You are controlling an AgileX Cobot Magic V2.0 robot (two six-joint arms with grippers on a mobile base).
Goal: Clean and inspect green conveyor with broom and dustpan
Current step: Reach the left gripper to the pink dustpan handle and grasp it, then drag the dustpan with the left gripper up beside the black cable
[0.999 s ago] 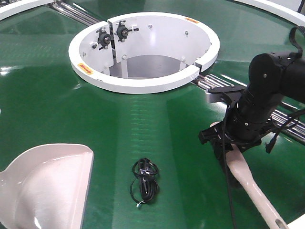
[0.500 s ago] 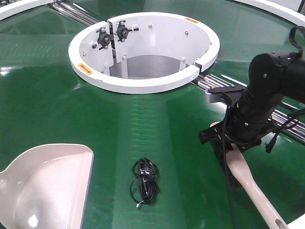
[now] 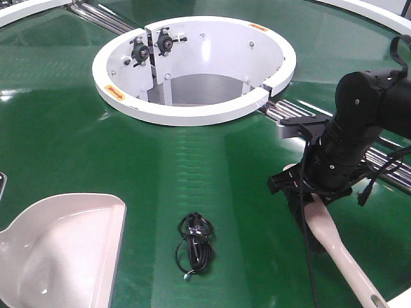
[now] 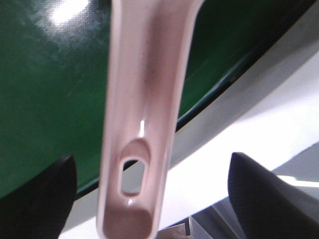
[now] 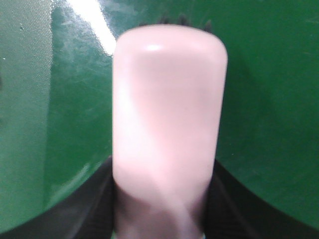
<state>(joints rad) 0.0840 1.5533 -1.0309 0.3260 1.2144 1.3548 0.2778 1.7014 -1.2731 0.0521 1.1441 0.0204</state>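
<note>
The green conveyor [image 3: 77, 128] fills the front view, with its white central ring [image 3: 192, 112]. The dustpan [image 3: 58, 250] lies at the lower left. In the left wrist view its handle [image 4: 144, 99], with a hanging hole, runs between the wide-apart fingers [image 4: 47, 199] of my left gripper [image 4: 152, 167], which is open and not touching it. My right gripper [image 3: 307, 191] is shut on the broom [image 3: 340, 250], whose thin handle points to the lower right. The right wrist view shows the broom's pale back [image 5: 167, 109] clamped by my right gripper [image 5: 164, 204], above the belt [image 5: 269, 74].
A black coiled cable [image 3: 194, 244] lies on the belt between dustpan and broom. Metal rollers [image 3: 286, 110] run in a seam by the right arm. The conveyor's white outer rim [image 4: 249, 114] passes under the dustpan handle.
A small dark part has come into view at the left edge of the front view. The dustpan, the broom and the right arm have stayed in place.
</note>
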